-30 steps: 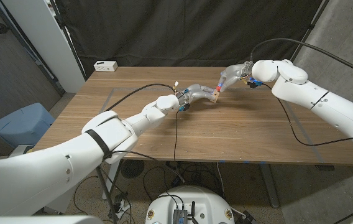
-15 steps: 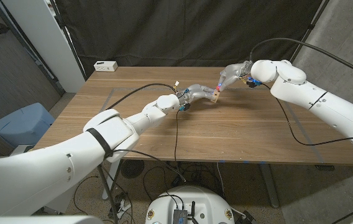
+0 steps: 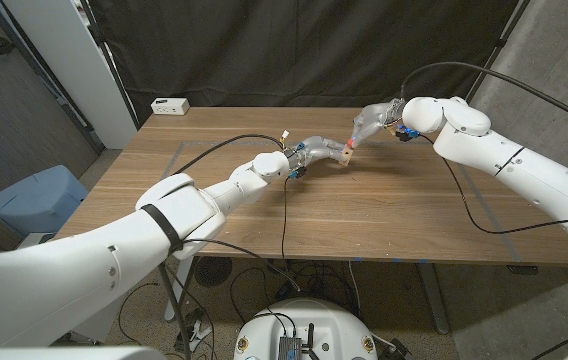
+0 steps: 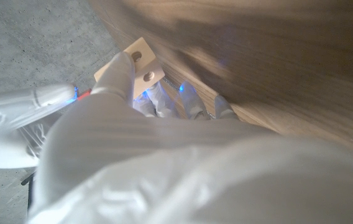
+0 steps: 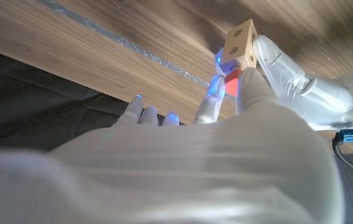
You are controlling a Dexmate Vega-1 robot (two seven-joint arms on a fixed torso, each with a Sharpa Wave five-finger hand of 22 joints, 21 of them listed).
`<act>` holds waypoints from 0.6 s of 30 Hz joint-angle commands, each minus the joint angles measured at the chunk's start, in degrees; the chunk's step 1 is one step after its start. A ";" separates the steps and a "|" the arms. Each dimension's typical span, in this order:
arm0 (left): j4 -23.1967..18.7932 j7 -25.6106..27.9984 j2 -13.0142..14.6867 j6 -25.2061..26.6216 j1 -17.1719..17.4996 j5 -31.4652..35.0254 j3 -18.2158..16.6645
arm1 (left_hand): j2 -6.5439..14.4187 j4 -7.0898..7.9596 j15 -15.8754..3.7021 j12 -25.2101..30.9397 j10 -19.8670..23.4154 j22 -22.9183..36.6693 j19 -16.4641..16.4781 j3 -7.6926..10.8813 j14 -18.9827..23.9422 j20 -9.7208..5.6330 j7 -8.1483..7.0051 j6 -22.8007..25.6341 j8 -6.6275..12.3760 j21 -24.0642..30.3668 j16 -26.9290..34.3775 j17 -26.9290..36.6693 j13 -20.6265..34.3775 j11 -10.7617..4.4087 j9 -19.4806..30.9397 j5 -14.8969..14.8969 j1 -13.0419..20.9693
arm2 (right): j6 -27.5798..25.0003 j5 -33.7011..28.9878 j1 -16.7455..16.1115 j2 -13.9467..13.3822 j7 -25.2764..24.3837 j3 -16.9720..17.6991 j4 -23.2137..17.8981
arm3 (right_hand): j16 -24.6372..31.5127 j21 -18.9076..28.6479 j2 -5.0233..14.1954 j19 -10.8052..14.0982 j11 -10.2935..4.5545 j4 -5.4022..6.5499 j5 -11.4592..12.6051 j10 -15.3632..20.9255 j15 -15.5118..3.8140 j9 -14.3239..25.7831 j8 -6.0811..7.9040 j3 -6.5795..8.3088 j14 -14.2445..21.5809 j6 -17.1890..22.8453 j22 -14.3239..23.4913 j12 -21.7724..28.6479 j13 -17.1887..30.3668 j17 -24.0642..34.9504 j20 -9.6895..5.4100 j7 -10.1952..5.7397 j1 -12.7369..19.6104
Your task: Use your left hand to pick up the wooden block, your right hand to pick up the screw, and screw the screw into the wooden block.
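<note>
Held up over the far middle of the brown wooden worktop (image 3: 384,215) in the left robot hand (image 3: 316,150): a small pale wooden block with round holes (image 3: 345,152), fingers closed around it, probably to offer a hole. Pinched at the block by the right robot hand (image 3: 369,124): a small red-headed screw (image 5: 231,83), seemingly entering. Much bare surface around; far edge near.
</note>
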 commanded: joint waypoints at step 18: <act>0.76 0.02 -0.18 1.36 -0.40 -0.81 0.26 | 1.65 1.15 -1.72 0.36 0.49 0.19 0.00 2.03 -0.14 0.25 0.09 0.55 0.21 0.50 0.06 0.10 0.22 0.03 0.29 0.34 -0.87 | -4.92 -4.89 0.12 2.51 -2.52 -2.02 0.27 | 1.80 0.32 -1.96 3.56 0.66 5.62 -0.06 9.82 -0.69 3.59 8.42 -6.54 5.55 13.25 0.20 1.42 0.01 0.68 -0.93 4.36 -15.93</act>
